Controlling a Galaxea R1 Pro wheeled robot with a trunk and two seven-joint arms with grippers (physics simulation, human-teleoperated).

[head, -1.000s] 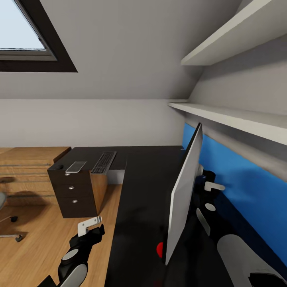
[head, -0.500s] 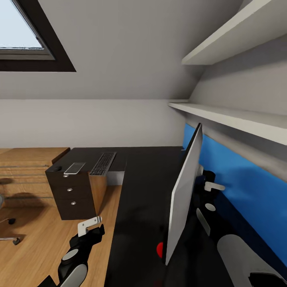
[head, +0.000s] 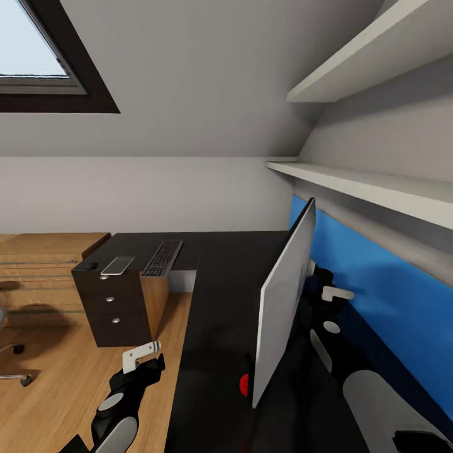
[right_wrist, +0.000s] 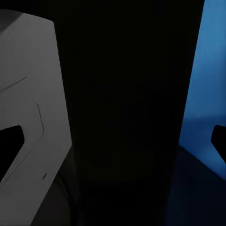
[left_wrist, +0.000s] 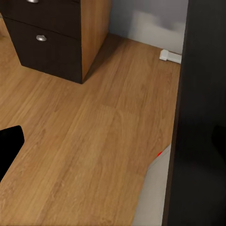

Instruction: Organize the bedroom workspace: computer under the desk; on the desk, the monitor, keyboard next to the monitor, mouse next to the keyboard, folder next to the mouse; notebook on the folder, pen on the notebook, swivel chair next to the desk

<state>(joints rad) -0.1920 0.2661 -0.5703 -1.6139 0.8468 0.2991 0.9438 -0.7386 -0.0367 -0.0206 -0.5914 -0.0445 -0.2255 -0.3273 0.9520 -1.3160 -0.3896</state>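
Note:
The monitor [head: 282, 302] stands edge-on on the black desk [head: 217, 296], leaning away from the blue wall panel, with its red dot [head: 244, 384] low at the near corner. My right gripper [head: 327, 286] is behind it, close to its back, open; in the right wrist view the jaws are wide apart around a dark part, beside the monitor's grey panel [right_wrist: 28, 108]. The keyboard [head: 162, 257] lies on the desk's far wing. The mouse [head: 89, 266] sits on the drawer unit [head: 113, 308]. My left gripper [head: 146, 353] hangs open over the floor. The swivel chair [head: 7, 352] shows at the left edge.
A flat pale-grey rectangle [head: 118, 264] lies on the drawer unit between mouse and keyboard. White shelves [head: 371, 182] run above the blue wall panel [head: 384, 296]. A light-wood drawer chest [head: 44, 270] stands beyond the drawer unit. The wood floor [left_wrist: 94, 132] lies left of the desk edge [left_wrist: 202, 113].
The monitor has slid and tilted left, away from the wall panel, its red dot moving with it. Earlier the whole view shifted slightly. My left arm has stayed put.

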